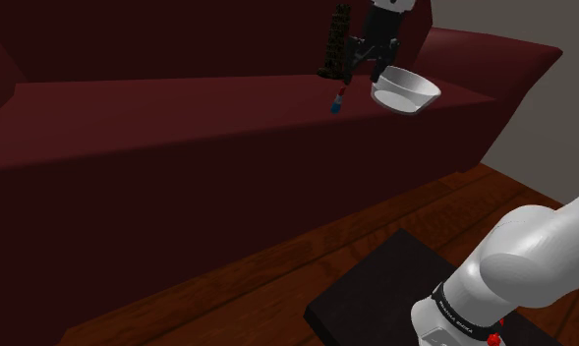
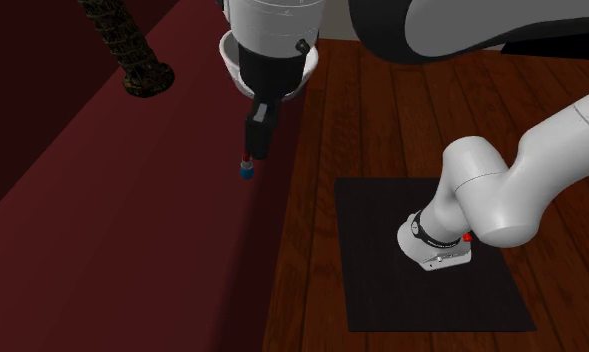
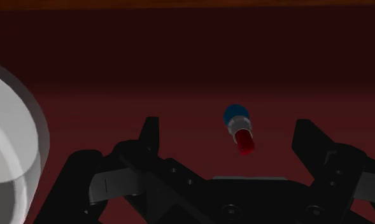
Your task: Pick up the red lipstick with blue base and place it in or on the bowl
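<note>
Lying within spread claw [image 3: 228, 137] — lipstick [image 3: 239, 130], untouched.

Shoulder camera behind stand [image 1: 376, 285], second high to the side, sharing sofa [image 1: 179, 128] and bowl [image 1: 405, 90].

All three views are dim and evenly lit: the dark red sofa [image 1: 179, 113] has a seat a shade lighter than its front face, the white bowl [image 1: 405, 90] and pale arm [image 1: 533, 251] stand out brightest with grey shading on their undersides, and the wooden floor [image 1: 277, 285] carries a soft sheen.
</note>
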Robot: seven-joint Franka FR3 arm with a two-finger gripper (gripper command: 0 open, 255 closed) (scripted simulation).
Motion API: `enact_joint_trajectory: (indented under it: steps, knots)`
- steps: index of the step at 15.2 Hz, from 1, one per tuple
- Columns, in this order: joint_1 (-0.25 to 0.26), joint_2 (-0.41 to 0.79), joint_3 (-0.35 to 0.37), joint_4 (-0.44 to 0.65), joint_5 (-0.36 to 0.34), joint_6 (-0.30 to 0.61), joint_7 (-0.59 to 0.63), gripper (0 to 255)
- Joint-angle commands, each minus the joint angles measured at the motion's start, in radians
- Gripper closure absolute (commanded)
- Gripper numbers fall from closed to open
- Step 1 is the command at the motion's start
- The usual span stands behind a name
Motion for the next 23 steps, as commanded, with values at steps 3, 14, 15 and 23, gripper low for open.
enact_joint_trajectory:
  steps: [3, 14, 15, 23]
  knots:
    - [0.004, 0.118, 0.026, 0.147, -0.004, -0.016, 0.041, 0]
    - [0.003, 0.109, 0.021, 0.035, -0.005, 0.087, 0.041, 0]
    - [0.003, 0.109, 0.021, 0.035, -0.005, 0.087, 0.041, 0]
    - [0.003, 0.109, 0.021, 0.036, -0.005, 0.087, 0.041, 255]
